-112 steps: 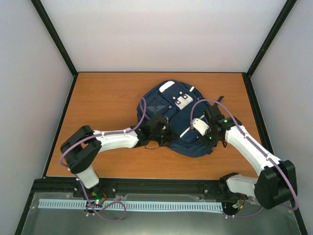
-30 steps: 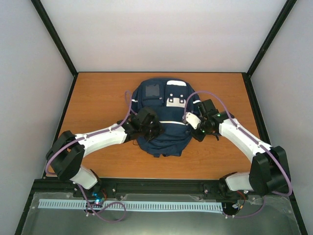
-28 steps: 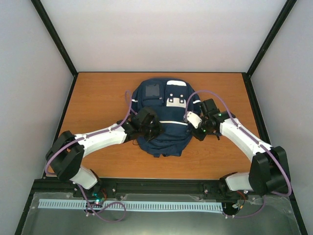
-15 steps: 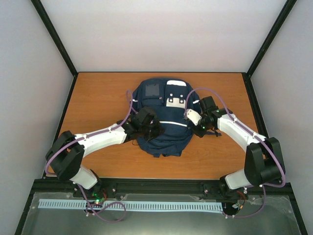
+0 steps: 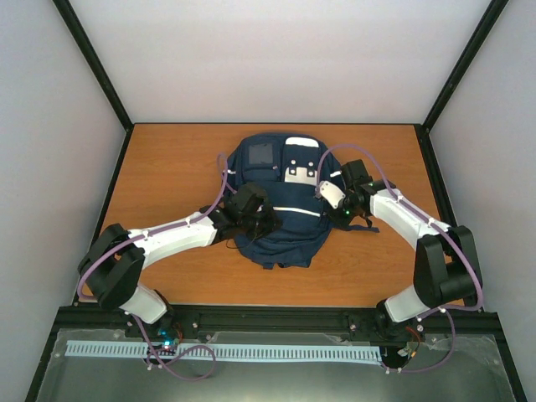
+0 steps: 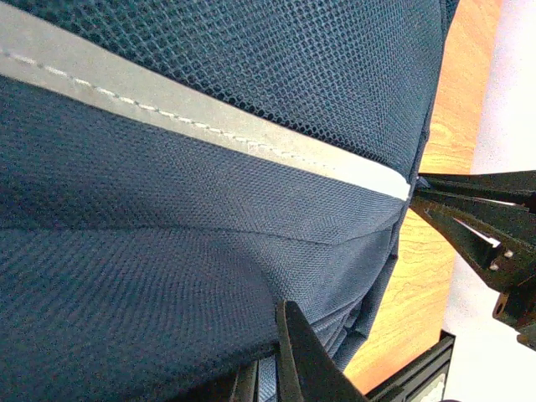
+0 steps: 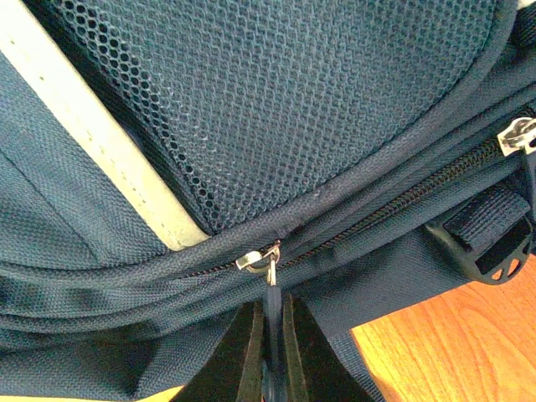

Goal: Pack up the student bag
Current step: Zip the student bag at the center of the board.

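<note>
The student bag (image 5: 289, 230), navy with thin white stripes and a white buckle patch (image 5: 299, 174), lies flat in the middle of the table. My right gripper (image 5: 335, 216) is at its right edge. In the right wrist view, the right gripper (image 7: 270, 308) is shut on the blue pull tab (image 7: 270, 295) of a silver zip slider (image 7: 258, 258) on the side zip. My left gripper (image 5: 262, 220) rests on the bag's lower left part. Up close, the left gripper (image 6: 268, 368) is shut on a fold of the bag's fabric (image 6: 167, 276).
The wooden table (image 5: 167, 176) shows on all sides of the bag. White walls and black frame posts (image 5: 92, 63) enclose it. A dark strap (image 5: 367, 226) trails from the bag's right side, and a black buckle (image 7: 490, 243) sits near the zip.
Several seconds ago the bag lay tilted further right; it now lies straight and has stayed put for the last second. My right gripper has stayed at the bag's right edge. The left arm is still.
</note>
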Action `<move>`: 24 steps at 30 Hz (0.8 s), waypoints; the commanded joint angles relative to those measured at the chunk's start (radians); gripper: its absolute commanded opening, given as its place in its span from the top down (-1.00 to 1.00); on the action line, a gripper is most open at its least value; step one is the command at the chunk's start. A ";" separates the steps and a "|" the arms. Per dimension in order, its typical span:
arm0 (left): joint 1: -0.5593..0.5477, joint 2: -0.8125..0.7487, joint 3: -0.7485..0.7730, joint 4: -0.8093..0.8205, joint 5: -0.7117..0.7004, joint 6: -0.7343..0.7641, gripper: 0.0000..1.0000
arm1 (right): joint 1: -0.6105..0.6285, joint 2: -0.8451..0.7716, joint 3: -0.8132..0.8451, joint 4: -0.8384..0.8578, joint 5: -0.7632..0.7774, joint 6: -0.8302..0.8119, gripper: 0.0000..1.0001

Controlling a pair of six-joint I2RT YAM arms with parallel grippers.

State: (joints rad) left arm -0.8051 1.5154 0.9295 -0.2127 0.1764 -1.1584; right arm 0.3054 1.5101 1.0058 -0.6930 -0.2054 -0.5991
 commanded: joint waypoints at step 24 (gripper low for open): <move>0.234 -0.141 0.421 -0.595 -0.421 0.768 -0.73 | -0.115 -0.403 0.095 0.096 0.005 0.242 -0.99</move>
State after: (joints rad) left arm -0.5751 1.4212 1.2530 -0.7021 -0.0116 -0.5915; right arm 0.2333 1.1603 1.0943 -0.7097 -0.2062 -0.4496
